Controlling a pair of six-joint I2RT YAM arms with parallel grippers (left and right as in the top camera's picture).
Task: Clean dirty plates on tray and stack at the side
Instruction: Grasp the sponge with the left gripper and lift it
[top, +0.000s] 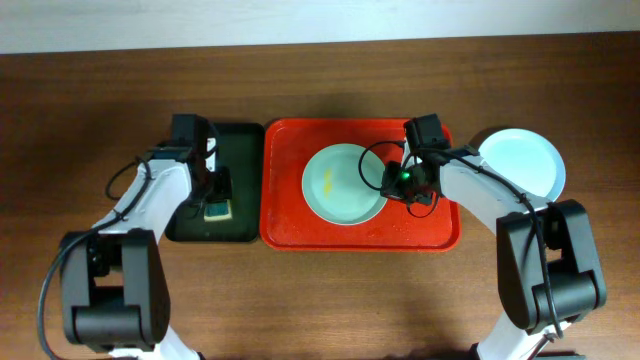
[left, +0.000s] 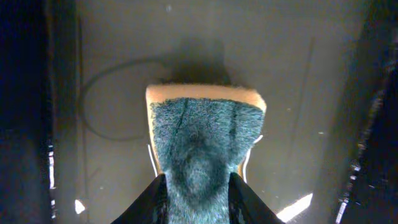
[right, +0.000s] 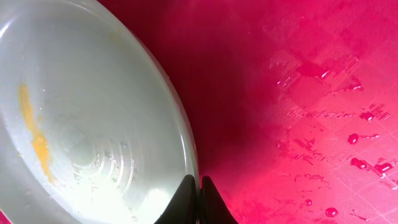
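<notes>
On the red tray (top: 288, 226) lies a pale mint green plate (top: 340, 188) with a yellowish smear (right: 35, 135) and water drops inside. My right gripper (top: 393, 186) is at the plate's right rim, and in the right wrist view its fingertips (right: 199, 182) are pinched shut on that rim. A pale blue plate (top: 524, 160) rests on the table to the right of the tray. My left gripper (left: 198, 182) hangs over the dark tray (top: 242, 142), part open at a yellow sponge with a green scouring pad (left: 205, 140). No white plate is in view.
The dark green-black tray (left: 112, 74) lies directly left of the red one, its wet floor beneath the sponge (top: 218, 209). Water drops speckle the red tray floor (right: 311, 93). Wooden table extends in front of and behind both trays.
</notes>
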